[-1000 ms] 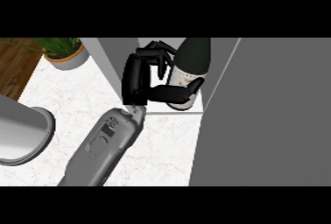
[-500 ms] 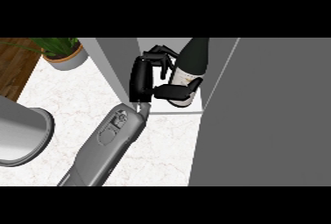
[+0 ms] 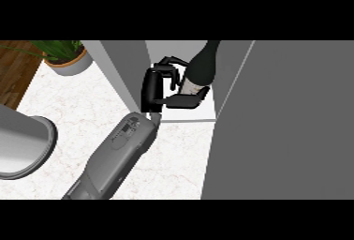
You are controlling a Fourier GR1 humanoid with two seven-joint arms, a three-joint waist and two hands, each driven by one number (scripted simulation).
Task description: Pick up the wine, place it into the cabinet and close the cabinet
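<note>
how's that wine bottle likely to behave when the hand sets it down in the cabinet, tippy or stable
Probably tippy: the wine bottle is tall and narrow, so its base looks small for its height. Its dark, smooth-looking body suggests glass, so likely rigid, slippery and breakable if knocked over. The hand curls round its lower part, which should help keep it upright inside the cabinet.

Wine bottle (image 3: 200, 65): dark glass w/ pale label low on body, upright, slightly tilted, neck toward view's top. Sits inside cabinet (image 3: 124, 70) opening, betw. grey side wall and open grey door (image 3: 283, 122) (base hidden). Cabinet not closed.
</note>
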